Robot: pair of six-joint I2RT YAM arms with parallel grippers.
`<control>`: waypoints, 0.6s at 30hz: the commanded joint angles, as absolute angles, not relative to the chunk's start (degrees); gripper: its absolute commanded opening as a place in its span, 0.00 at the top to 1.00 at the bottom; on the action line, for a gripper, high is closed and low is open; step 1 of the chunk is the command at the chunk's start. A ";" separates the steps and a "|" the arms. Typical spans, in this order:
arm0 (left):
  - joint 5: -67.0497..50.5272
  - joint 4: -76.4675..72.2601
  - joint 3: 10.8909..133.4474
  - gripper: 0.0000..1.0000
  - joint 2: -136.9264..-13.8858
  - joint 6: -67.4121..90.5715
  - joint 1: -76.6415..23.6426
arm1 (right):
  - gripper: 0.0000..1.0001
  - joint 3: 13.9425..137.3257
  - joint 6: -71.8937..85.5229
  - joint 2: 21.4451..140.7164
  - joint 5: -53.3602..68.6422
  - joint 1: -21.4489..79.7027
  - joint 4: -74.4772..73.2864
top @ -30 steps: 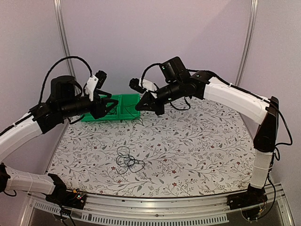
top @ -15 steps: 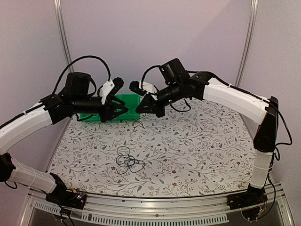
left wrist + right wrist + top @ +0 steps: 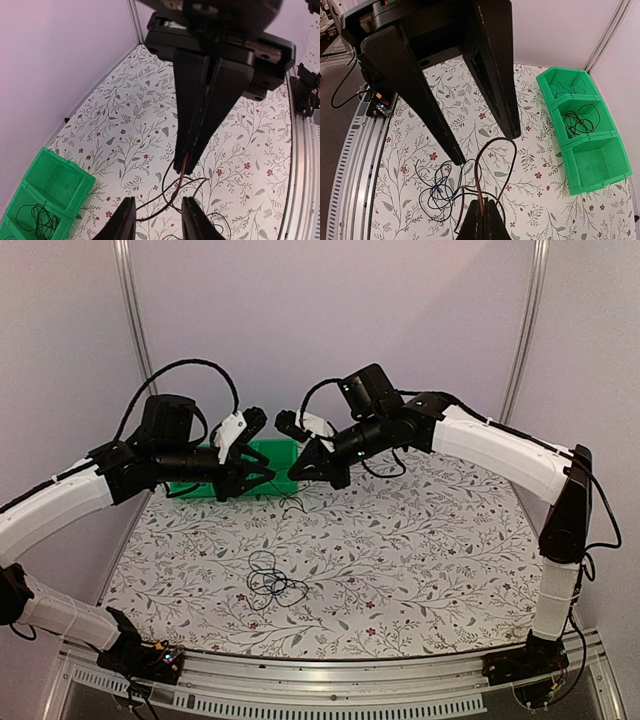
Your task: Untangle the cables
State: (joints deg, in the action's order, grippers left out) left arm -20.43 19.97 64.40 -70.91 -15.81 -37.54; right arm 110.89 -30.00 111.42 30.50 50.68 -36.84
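Note:
A thin reddish-brown cable (image 3: 479,175) rises in a loop from my right gripper (image 3: 481,212), which is shut on it high above the table. In the top view that cable (image 3: 291,502) dangles below the right gripper (image 3: 296,470). My left gripper (image 3: 157,220) faces it tip to tip, open, its two fingers (image 3: 440,125) either side of the loop without touching it. From the left wrist, the right gripper (image 3: 185,167) shows pinched on the cable (image 3: 172,192). The remaining cables (image 3: 268,580) lie as a loose black bundle (image 3: 435,192) on the floral table.
A green three-compartment bin (image 3: 275,450) stands at the back left behind both grippers; two compartments hold coiled black wires (image 3: 580,120), one end compartment (image 3: 597,167) holds nothing. An aluminium rail (image 3: 330,680) runs along the near table edge. Purple walls close the back and sides.
The left arm swung right from over the bin until its tips meet the right gripper, and its jaws narrowed. The right arm and its cable stayed still.

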 commanded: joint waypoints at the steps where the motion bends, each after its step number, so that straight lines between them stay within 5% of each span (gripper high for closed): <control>1: -21.56 18.47 64.02 0.73 -72.18 -17.22 -38.41 | 0.98 111.43 -28.12 111.36 31.03 50.99 -35.53; 10: -19.67 17.32 64.24 1.00 -73.77 -18.57 -38.42 | 0.95 111.35 -28.12 111.36 29.82 51.04 -35.33; 14: -17.93 14.77 62.61 1.00 -72.92 -18.02 -37.40 | 0.62 108.45 -27.72 110.95 26.30 50.36 -34.93; 18: -12.51 13.05 62.19 1.00 -73.49 -15.46 -34.78 | 0.53 100.93 -27.11 108.98 25.36 47.91 -34.29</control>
